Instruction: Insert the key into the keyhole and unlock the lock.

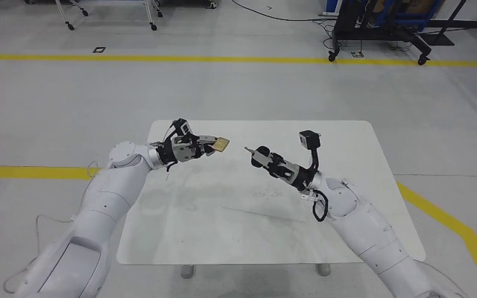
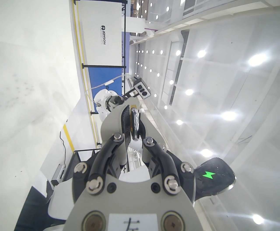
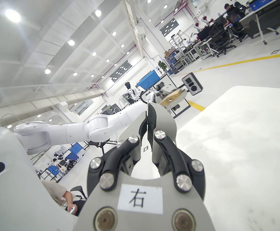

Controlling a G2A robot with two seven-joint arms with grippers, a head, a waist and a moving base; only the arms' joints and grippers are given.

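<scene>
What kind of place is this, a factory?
Probably a robotics lab in an industrial hall: yellow floor lines, a high ceiling with rows of lamps, and desks with office chairs.

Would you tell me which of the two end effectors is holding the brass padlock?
The left end effector: it is shut on the brass padlock, whereas the right end effector pinches only the thin key.

1. The lock [image 1: 221,143] is a small brass padlock with a silvery shackle. It is held up above the surface [image 1: 261,223], clamped between the fingers of the left gripper [image 1: 211,142]. Its brass body sticks out past the fingertips and points toward the key.
2. The key [image 1: 249,150] is small and silvery, pinched in the right gripper [image 1: 258,155]. Its blade pokes out toward the lock, near it but not touching.
</scene>
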